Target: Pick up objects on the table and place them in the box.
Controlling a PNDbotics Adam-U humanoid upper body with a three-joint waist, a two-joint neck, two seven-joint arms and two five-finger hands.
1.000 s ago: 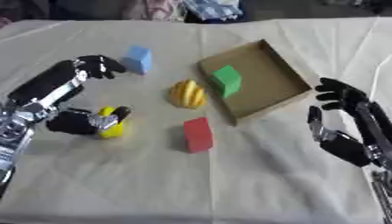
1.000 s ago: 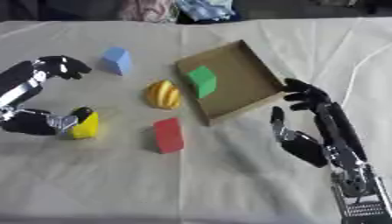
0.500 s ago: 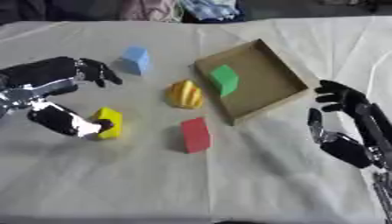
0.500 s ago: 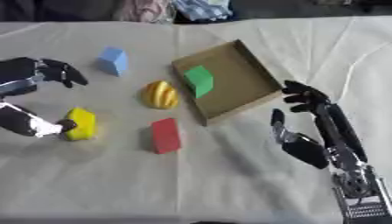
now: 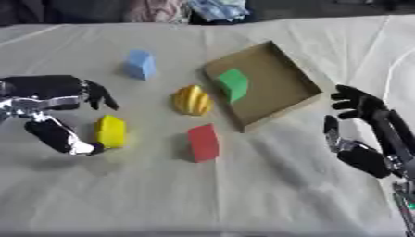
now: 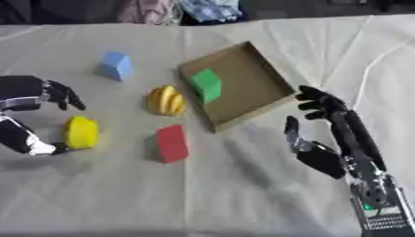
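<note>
A yellow block (image 5: 111,131) lies on the cloth at the left. My left hand (image 5: 50,90) is open around it: the fingers (image 5: 100,94) hang above and apart from it, while the thumb tip rests at its lower left corner. A brown cardboard box (image 5: 296,78) sits right of centre with a green block (image 5: 235,83) inside, near its left wall. Also on the cloth are a yellow ribbed object (image 5: 192,99), a red block (image 5: 203,142) and a blue block (image 5: 140,64). My right hand (image 6: 324,157) is open at the lower right, holding nothing.
A light cloth covers the table, with folds near the right edge. Bundled fabric (image 5: 215,8) lies along the far edge behind the box. Bare cloth stretches across the front between my two hands.
My left hand has swung left and turned, its fingers coming down towards the yellow block, which stays on the cloth. The right hand has hardly moved.
</note>
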